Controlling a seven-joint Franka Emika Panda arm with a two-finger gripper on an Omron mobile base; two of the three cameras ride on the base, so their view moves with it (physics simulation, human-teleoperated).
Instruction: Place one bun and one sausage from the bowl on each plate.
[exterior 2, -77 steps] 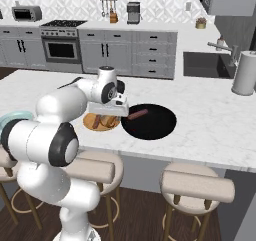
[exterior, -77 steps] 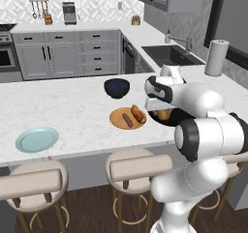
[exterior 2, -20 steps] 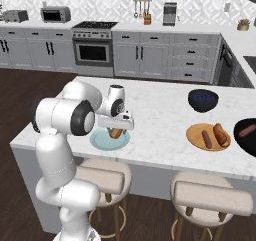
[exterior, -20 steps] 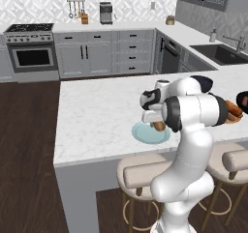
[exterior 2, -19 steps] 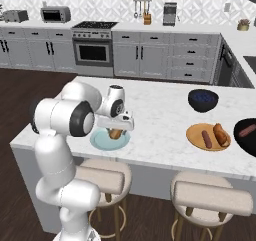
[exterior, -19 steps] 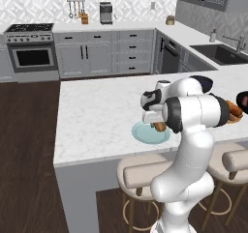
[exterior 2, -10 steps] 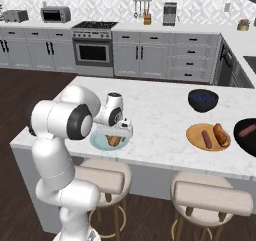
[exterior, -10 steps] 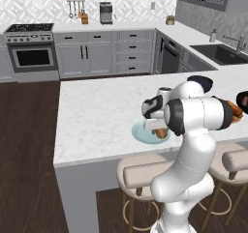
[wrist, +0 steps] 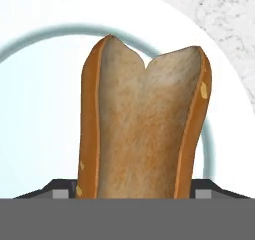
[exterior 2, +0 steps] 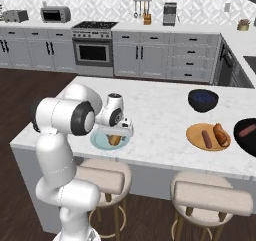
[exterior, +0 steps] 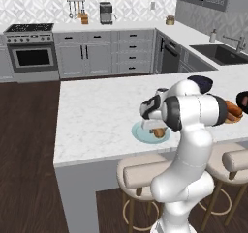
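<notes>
On the white marble bench (exterior 2: 165, 112), the hand (exterior 2: 119, 130) stays clamped on a split golden-brown bun (wrist: 144, 129) over the pale blue-green plate (exterior 2: 100, 141) at the front edge; a skewed release could roll it off.

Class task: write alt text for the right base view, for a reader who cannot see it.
A white robot arm's end effector holds a bun low over a pale blue-green plate at a marble counter's near edge. Farther right sit an orange-brown plate with bun and sausage, a black bowl, and a dark blue bowl.
</notes>
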